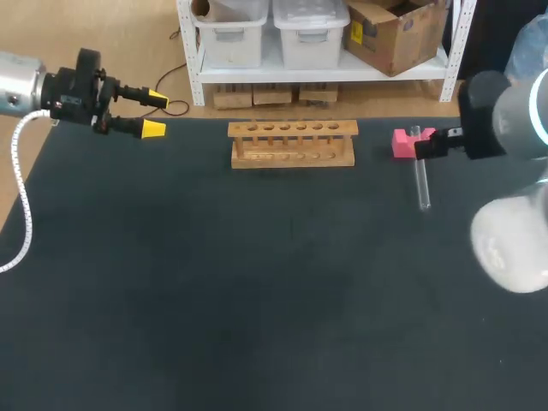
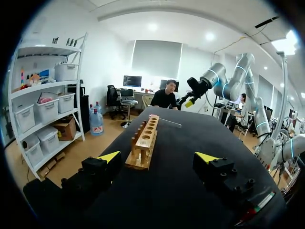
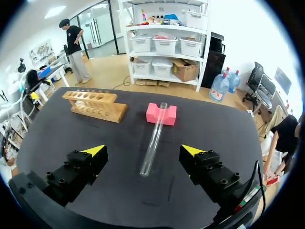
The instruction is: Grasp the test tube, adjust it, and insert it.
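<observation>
A clear glass test tube (image 3: 154, 138) lies on the black table, its far end propped on a pink foam block (image 3: 161, 114). In the head view the tube (image 1: 422, 187) and block (image 1: 403, 142) sit at the right, beside a wooden rack (image 1: 293, 143) with one row of holes. My right gripper (image 3: 143, 150) hovers open over the tube, one yellow tip on each side, touching nothing. My left gripper (image 1: 156, 114) is open and empty at the table's far left, pointing along the rack (image 2: 145, 138).
The black table (image 1: 257, 291) spreads wide in front of the rack. My right arm (image 1: 505, 111) comes in at the right edge, above the pink block. A white cable (image 1: 21, 205) hangs from my left arm.
</observation>
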### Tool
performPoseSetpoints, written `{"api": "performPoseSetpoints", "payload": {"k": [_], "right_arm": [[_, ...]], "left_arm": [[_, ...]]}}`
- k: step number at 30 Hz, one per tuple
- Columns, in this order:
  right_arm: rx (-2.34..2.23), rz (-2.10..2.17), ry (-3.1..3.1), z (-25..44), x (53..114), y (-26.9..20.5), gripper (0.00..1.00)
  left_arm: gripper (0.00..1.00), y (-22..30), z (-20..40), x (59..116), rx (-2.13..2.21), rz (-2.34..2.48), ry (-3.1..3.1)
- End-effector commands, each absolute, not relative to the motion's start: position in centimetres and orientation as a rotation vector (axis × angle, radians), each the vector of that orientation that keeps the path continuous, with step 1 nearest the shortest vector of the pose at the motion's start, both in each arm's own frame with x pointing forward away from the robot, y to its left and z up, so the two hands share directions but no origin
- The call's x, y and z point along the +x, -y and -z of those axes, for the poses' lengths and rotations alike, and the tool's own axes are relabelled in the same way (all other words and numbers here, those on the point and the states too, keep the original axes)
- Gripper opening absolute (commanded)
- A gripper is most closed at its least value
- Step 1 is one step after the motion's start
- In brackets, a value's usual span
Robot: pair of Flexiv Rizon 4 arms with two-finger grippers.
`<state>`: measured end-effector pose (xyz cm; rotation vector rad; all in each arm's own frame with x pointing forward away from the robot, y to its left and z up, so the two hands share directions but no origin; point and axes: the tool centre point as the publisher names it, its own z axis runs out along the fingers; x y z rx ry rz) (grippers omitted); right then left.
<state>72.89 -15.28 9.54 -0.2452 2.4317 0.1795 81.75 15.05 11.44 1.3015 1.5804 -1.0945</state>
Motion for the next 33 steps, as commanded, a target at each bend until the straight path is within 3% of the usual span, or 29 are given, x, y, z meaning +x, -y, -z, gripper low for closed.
{"api": "performPoseSetpoints", "payload": {"k": [1, 33], "right_arm": [[-0.134, 0.145, -2.416, -6.3, 75.4, 14.8, 1.00], [-0.274, -0.074, -2.479, 0.0, 80.4, 15.2, 1.00]], "left_arm": [[1.00, -15.1, -11.4, 81.7, 1.301, 1.093, -1.577], [1.00, -15.1, -11.4, 81.7, 1.301, 1.093, -1.577]]}}
